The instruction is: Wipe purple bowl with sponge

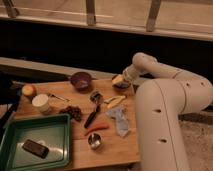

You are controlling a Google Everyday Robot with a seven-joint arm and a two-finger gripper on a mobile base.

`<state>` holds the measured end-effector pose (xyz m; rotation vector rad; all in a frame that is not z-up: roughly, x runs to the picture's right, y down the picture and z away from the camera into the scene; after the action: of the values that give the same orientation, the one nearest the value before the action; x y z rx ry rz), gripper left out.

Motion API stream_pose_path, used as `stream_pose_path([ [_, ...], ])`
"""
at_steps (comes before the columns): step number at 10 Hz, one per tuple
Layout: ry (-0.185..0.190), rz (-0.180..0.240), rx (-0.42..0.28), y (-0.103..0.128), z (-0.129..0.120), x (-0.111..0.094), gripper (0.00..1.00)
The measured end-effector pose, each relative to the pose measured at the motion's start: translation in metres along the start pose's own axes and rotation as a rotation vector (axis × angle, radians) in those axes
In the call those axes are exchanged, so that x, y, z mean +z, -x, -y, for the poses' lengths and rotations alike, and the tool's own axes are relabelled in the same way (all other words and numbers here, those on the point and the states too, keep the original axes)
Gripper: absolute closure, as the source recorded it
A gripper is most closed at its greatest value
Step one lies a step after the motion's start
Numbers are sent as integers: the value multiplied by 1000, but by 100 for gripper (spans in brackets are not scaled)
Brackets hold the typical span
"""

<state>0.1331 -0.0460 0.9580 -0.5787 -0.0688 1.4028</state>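
View: camera view, looking down across a wooden tabletop [117, 150] with the robot at its right side.
Arm pose: the white arm [165, 80] rises from the bulky body at the right, bends at a rounded joint near the far right corner of the tabletop, and reaches left and down.
Tool place: the tool [122, 80] hangs over the far right part of the tabletop, right at the second bowl.
Tool state: cannot tell whether it is released or clenched; its end merges with the pale block below it.
Sponge: one sponge [117, 79], pale yellow, at the tool's tip and over the second bowl; whether it is gripped or only lying there cannot be told.
Purple bowl: one purple bowl [81, 80], upright at the far edge near the middle, well apart from the tool, to its left.
Second bowl: one reddish bowl [121, 86] under the tool.
Tray: one green tray [50, 134] at the near left, with one dark block [36, 148] in it.
Cups: one white cup [41, 102] at the left, one metal cup [94, 141] near the front.
Other single things: one flat pale yellow piece [115, 101], one grey-blue cloth [119, 120], one orange carrot [96, 127], one round fruit [29, 90], one dark-handled utensil [93, 111].
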Motion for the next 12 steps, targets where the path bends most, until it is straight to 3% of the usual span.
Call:
stream_pose_path([
  [7,32,-50,0,-13,-5,13,20],
  [12,35,-61,-15,-11,-6,17,20],
])
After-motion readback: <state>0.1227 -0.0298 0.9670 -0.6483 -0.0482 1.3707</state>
